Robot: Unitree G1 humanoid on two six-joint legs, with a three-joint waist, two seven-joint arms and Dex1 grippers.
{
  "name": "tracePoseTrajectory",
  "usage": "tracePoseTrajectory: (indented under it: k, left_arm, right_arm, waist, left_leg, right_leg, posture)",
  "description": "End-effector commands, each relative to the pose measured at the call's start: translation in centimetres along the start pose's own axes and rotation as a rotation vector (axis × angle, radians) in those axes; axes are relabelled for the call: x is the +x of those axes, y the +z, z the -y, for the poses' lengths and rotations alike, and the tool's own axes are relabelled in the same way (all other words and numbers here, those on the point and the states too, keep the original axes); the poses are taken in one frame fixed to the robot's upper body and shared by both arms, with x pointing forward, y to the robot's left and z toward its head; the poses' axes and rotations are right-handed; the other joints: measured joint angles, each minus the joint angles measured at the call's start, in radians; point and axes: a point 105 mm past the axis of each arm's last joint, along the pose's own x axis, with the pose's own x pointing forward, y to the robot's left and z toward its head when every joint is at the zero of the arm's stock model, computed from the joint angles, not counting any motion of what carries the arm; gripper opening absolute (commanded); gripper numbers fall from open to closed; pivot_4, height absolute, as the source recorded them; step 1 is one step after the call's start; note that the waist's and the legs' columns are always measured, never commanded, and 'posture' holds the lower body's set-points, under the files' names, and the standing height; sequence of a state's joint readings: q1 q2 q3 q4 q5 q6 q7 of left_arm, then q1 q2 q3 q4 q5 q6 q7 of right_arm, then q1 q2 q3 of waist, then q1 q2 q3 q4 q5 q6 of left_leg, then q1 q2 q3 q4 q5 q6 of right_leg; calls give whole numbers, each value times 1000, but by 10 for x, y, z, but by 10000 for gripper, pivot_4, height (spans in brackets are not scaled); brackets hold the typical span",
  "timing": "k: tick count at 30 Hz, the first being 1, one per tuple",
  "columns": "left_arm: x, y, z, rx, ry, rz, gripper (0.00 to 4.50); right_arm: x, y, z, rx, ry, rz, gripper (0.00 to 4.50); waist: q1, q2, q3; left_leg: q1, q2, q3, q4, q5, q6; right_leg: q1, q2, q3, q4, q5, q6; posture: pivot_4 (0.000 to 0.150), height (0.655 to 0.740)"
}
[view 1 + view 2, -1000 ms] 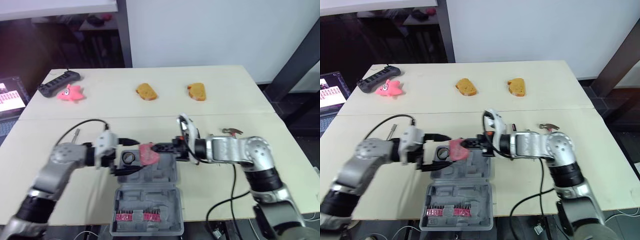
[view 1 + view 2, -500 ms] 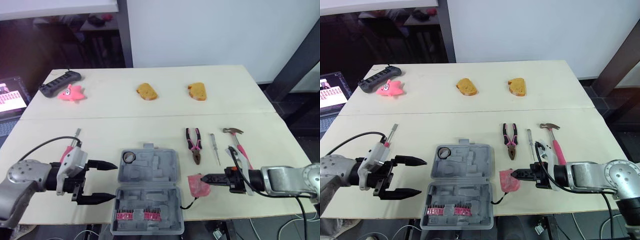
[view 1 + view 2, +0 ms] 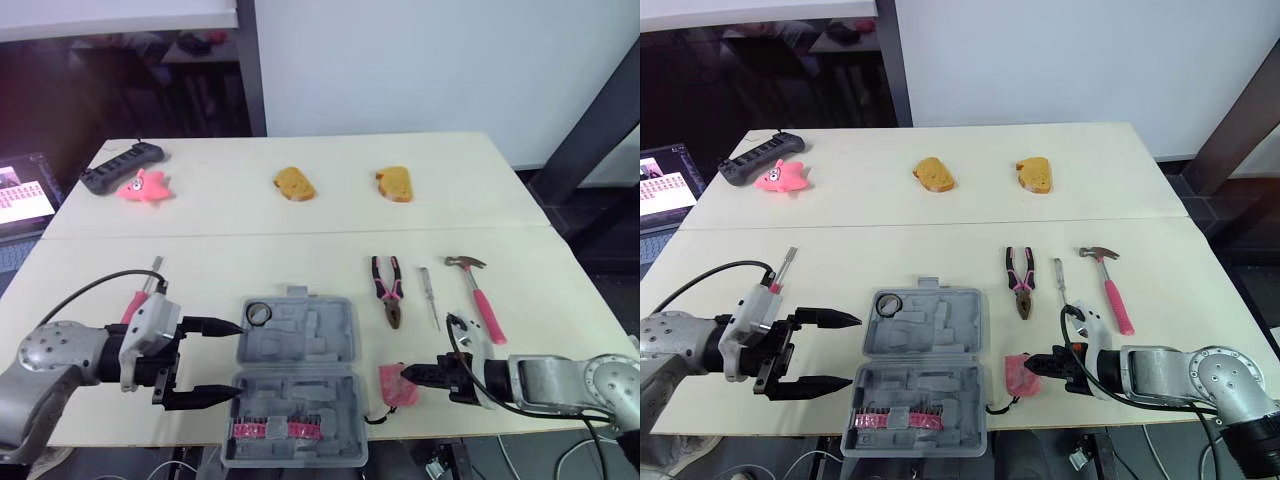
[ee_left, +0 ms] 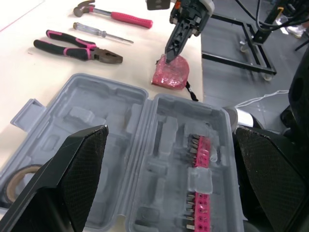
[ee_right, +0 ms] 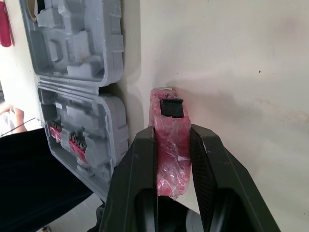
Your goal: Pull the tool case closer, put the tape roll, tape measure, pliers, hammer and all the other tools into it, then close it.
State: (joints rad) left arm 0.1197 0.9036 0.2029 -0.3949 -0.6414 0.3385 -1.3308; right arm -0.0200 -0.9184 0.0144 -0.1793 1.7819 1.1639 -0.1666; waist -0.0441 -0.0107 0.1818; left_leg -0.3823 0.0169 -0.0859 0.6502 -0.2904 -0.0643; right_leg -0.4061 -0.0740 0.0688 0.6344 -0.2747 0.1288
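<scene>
— where does the tool case sit?
— the tool case [image 3: 296,375] lies open at the middle of the bench's [image 3: 300,225] near edge. its lid lies flat toward that edge and carries a row of pink bits. the tape roll [image 3: 259,314] sits in the tray's far left corner.
— and the robot's left pincer?
— the left pincer [image 3: 238,360] is spread wide and holds nothing. its fingertips are just beside the case's left side.
— the right one?
— the right pincer [image 3: 410,375] is clamped on the pink tape measure [image 3: 397,385], one finger on each side. that is by the near edge, just right of the case.
— the other tools?
— the pliers [image 3: 388,290], a slim screwdriver [image 3: 428,297] and the hammer [image 3: 474,293] lie side by side toward the right edge, farther in than the tape measure. a pink-handled screwdriver [image 3: 140,295] lies toward the left edge.
</scene>
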Motion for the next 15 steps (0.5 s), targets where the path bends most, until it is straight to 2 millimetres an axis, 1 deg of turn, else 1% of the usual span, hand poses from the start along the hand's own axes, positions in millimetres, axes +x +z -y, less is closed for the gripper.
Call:
tracePoseTrajectory:
  k: [1, 3, 5, 7, 8, 11, 13, 14, 15]
  left_arm:
    - [-1, 4, -1, 23, 3, -16, 44449]
    - [-2, 2, -2, 25, 3, -21, 44449]
    - [-2, 1, -2, 24, 3, -26, 44449]
    - [-2, 1, -2, 22, 3, -24, 45000]
    - [-2, 1, -2, 22, 3, -23, 45000]
    - [-1, 0, -1, 20, 3, -22, 45000]
    - [-1, 0, -1, 18, 2, -22, 45000]
    - [-1, 0, -1, 18, 2, -22, 45000]
    - [-1, -1, -1, 16, 3, -23, 45000]
  right_arm:
    - [6, -6, 11, -38, -64, -12, 4586]
    - [7, -6, 15, -57, -87, -8, 4586]
    - [7, -6, 19, -63, -103, -3, 4586]
    - [6, -4, 22, -81, -116, 11, 14726]
    - [5, -3, 22, -87, -116, 15, 17490]
    - [4, 0, 21, -91, -101, 35, 31659]
    - [1, 6, 19, -85, -84, 66, 40633]
    - [0, 8, 18, -81, -79, 77, 44611]
    - [-1, 10, 16, -85, -67, 88, 44611]
  waist:
    - [0, -1, 0]
    - [0, -2, 0]
    - [0, -3, -1]
    - [1, -5, -2]
    - [2, -5, -2]
    - [4, -5, -2]
    - [2, -5, -2]
    - [2, -5, -2]
    - [2, -5, -2]
  left_leg:
    - [3, 0, 0, -1, 0, 0]
    - [8, 2, 0, -2, 0, 0]
    - [9, 4, 0, -2, 0, 0]
    - [9, 8, 1, -2, 0, 0]
    - [9, 10, 1, -2, 0, 0]
    - [8, 11, 2, -3, 0, 0]
    - [8, 12, 2, -3, 0, 0]
    - [9, 12, 2, -3, 0, 0]
    - [9, 12, 2, -2, 0, 0]
  right_leg:
    - [2, 1, 0, 0, -1, -2]
    - [7, 2, 1, -2, -1, -2]
    - [8, 4, 1, -3, -1, -4]
    - [9, 9, 2, -5, 1, -6]
    - [8, 11, 2, -5, 1, -7]
    - [7, 12, 3, -4, 1, -7]
    - [7, 13, 2, -4, 2, -8]
    - [7, 13, 3, -4, 2, -8]
    - [7, 13, 3, -4, 2, -8]
  posture:
    - [1500, 7400]
    - [1500, 7400]
    - [1500, 7400]
    - [1500, 7400]
    - [1500, 7400]
    - [1500, 7400]
    - [1500, 7400]
    - [1500, 7400]
    - [1500, 7400]
